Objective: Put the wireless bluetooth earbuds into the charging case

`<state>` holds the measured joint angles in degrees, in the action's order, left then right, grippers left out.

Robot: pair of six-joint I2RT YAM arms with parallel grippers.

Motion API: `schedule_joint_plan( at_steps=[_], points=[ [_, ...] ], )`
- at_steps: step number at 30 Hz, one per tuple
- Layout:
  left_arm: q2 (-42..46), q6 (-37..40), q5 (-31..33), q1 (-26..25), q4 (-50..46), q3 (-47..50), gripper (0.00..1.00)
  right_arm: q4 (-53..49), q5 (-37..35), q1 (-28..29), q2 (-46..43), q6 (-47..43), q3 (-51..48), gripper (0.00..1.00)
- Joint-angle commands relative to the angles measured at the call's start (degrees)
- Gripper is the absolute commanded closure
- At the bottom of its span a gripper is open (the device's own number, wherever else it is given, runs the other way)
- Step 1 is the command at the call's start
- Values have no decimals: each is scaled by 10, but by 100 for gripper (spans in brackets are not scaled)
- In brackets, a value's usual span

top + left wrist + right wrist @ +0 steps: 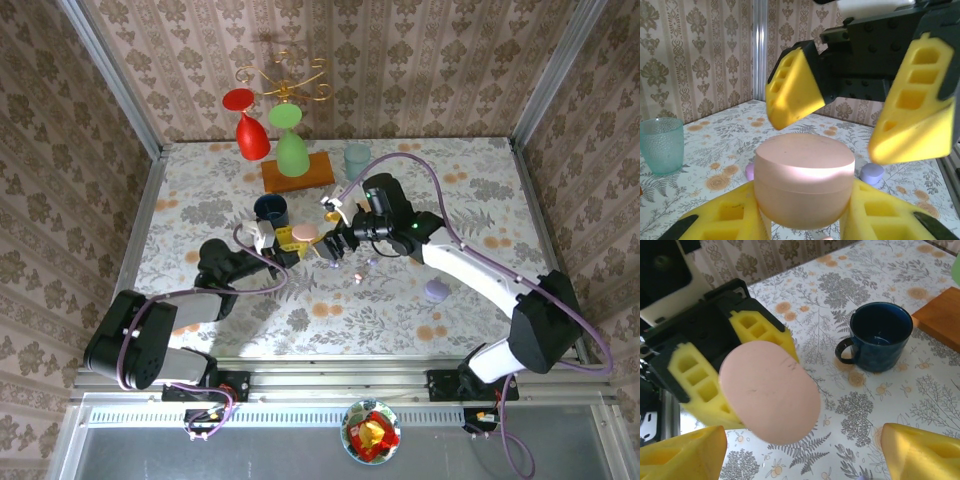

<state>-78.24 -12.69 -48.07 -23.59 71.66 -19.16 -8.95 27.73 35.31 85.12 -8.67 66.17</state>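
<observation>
My left gripper (292, 238) is shut on a closed, pale pink, rounded charging case (802, 180), its yellow fingers (730, 220) pressed to both sides. The case's flat lid (770, 392) faces the right wrist camera. My right gripper (827, 131) hovers just above the case, open, its yellow fingers (795, 87) spread wider than the case and touching nothing. In the top view the right gripper (335, 243) sits right beside the case (304, 232). A tiny pale earbud (357, 279) lies on the table just in front of the grippers.
A lilac pebble-shaped case (436, 291) lies to the right. A dark blue mug (880, 340) stands just behind the grippers, with a wooden base (297, 173) holding red and green goblets farther back. A teal cup (357, 157) stands at the back.
</observation>
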Motion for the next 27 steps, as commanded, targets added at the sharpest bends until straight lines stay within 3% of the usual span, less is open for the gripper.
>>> schedule_joint_plan(
  at_steps=[1, 8, 27],
  points=[
    [17, -15, -15, -4, 18, -15, 74, 16, -13, 3, 10, -16, 21, 18],
    [15, -10, -26, -5, 17, -14, 75, 51, -56, 0, 2, 2, 15, 18],
    [19, -11, -22, -5, 18, -9, 74, 84, -63, -18, -7, 60, 22, 20]
  ],
)
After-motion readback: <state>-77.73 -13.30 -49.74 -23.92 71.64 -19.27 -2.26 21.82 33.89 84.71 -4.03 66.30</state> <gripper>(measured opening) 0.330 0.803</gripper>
